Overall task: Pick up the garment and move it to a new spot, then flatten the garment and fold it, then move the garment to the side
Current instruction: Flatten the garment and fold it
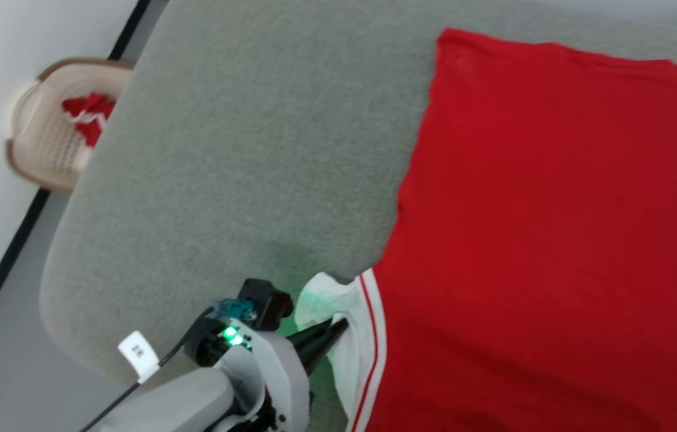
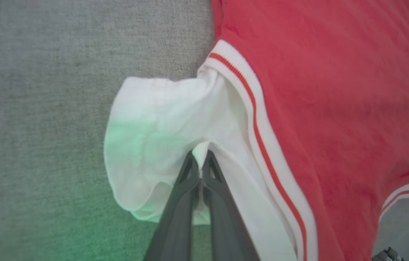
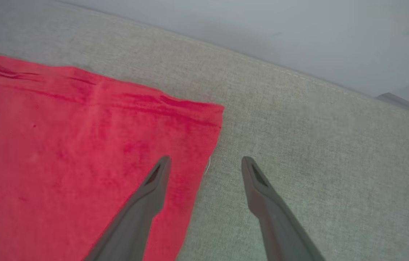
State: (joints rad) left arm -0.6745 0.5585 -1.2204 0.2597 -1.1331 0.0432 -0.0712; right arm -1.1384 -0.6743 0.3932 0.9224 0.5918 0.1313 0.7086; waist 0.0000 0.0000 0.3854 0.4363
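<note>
Past the tabletop's left edge a beige basket (image 1: 38, 162) stands on the floor (image 1: 14, 372) with red-and-white cloth (image 1: 89, 117) in it. By the near edge the left claw (image 2: 200, 156) is pinched tight on a fold of the white sleeve (image 2: 153, 119), which lies bunched. The garment (image 1: 554, 240) lies plain red side up across the right part of the grey cloth-covered tabletop (image 1: 242, 150), fairly smooth. The right claw (image 3: 206, 161) hangs wide open and empty above a hem corner. This looks like the flattening step. Next, I judge, the sleeve wants drawing low toward the left edge, then releasing. A pale wall (image 3: 298, 36) rises behind the far edge.
</note>
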